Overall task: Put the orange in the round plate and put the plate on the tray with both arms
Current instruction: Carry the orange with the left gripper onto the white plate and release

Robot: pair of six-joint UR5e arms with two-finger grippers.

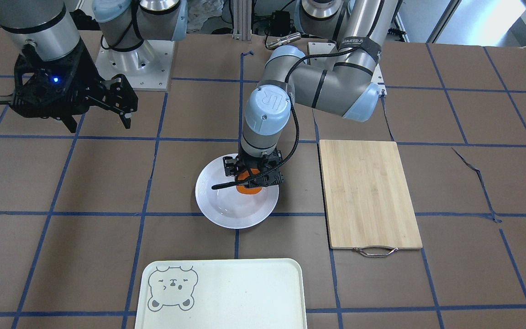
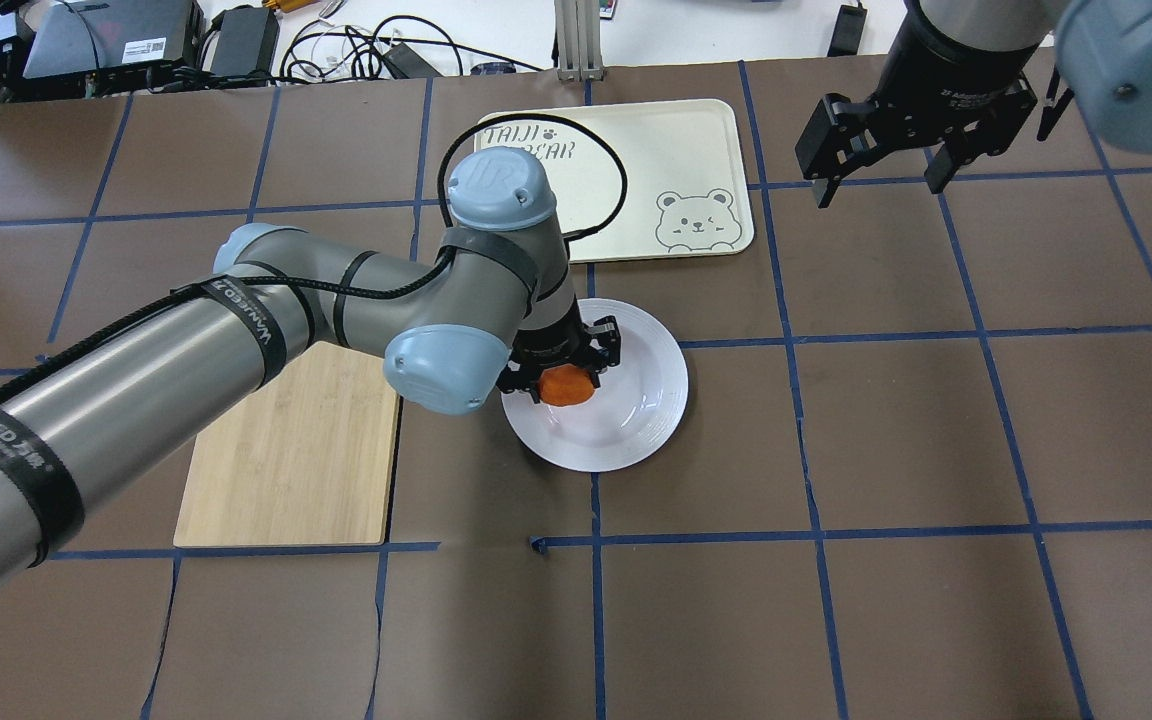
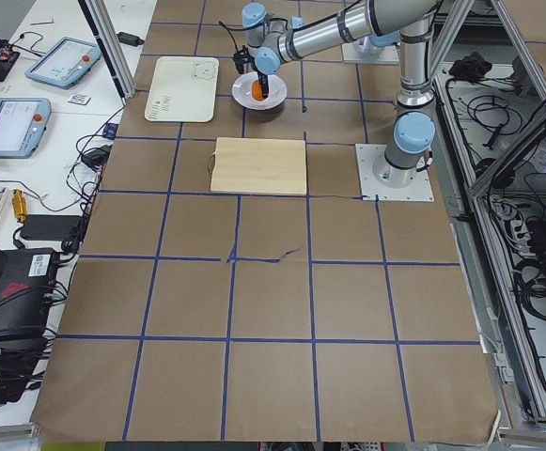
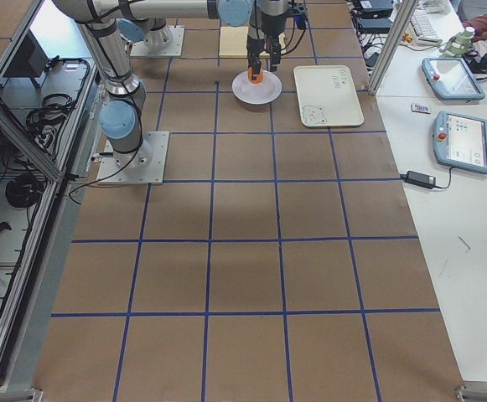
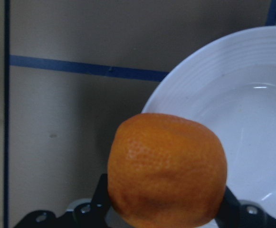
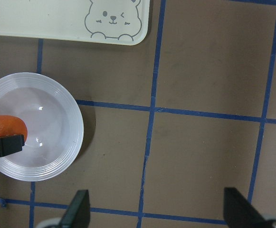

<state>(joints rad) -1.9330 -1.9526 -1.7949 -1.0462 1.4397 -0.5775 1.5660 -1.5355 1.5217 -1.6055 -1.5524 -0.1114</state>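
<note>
Brown paper ruled with blue tape covers the tabletop (image 2: 886,600), and we read it from the left of the overhead view. At lower left lies a bamboo cutting board (image 2: 286,470), apart from the dish. Just right of it, at the centre of the frame, the left claw (image 2: 561,362) points straight down, pinching the orange (image 2: 567,385) between its two black fingers. The fruit hangs over the left part of the round plate (image 2: 654,405), about where the rim slopes into the well. From the wrist view we cannot say for sure whether it already touches the china.

We judge the orange light and firm, with a pebbled skin that grips well. A hold across its middle, as now, suits it. Being round, it may roll once let go, so it should be released low and nearer the sunken centre.

Above the plate, at upper centre, the cream tray (image 2: 636,150) waits with nothing on it. The plate looks stiff, glossy and breakable, and we expect it to slip in hard fingers. Each claw should take the wide rim on opposite sides and keep it level so the fruit stays put.

At upper right, the right claw (image 2: 878,185) hovers well apart, fingers spread wide and holding nothing.
</note>
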